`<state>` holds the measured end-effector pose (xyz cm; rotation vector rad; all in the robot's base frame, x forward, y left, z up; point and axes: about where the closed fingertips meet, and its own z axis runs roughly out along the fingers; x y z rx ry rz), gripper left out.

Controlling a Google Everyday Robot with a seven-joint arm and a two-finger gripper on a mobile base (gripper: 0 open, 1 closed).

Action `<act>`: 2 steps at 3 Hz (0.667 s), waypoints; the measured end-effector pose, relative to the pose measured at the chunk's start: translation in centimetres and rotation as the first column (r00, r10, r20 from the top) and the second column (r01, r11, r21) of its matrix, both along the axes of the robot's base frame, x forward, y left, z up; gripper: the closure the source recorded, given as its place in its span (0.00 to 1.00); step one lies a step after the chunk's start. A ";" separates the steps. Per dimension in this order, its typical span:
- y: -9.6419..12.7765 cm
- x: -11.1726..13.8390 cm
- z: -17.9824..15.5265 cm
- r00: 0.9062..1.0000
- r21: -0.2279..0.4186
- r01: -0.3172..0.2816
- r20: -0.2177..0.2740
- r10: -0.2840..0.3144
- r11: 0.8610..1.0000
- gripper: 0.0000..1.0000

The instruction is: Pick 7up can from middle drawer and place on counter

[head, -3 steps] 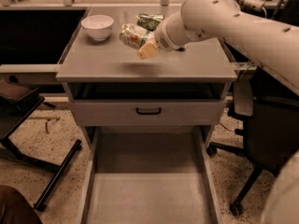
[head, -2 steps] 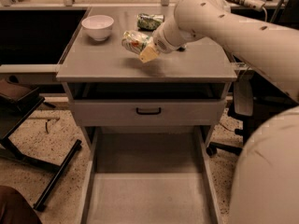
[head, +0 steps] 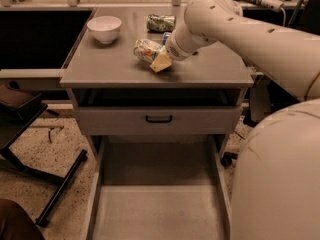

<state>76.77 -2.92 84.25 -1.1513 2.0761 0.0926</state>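
Note:
The 7up can [head: 146, 50], pale with green and red-orange marks, is tilted on its side just over the counter [head: 100, 66] near its middle. My gripper [head: 154, 55] is opening around it, with one yellowish finger [head: 161, 62] under the can's right end. I cannot tell whether the can touches the counter. The middle drawer [head: 155, 206] is pulled wide open at the bottom of the view, its floor bare. My arm reaches in from the right.
A white bowl [head: 104, 28] stands at the counter's back left. A dark green can [head: 161, 22] lies at the back, and a blue can [head: 166, 35] shows partly behind my wrist. A closed drawer front with a black handle [head: 159, 119] sits below the counter.
My gripper has come down toward the counter with the 7up can in it and shifted slightly forward. Nothing else has moved.

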 end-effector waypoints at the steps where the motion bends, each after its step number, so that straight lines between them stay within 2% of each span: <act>1: 0.0 0.0 0.0 1.000 0.000 0.000 0.000 0.000 1.000 0.58; 2: 0.0 0.0 0.0 1.000 0.000 0.000 0.000 0.000 1.000 0.35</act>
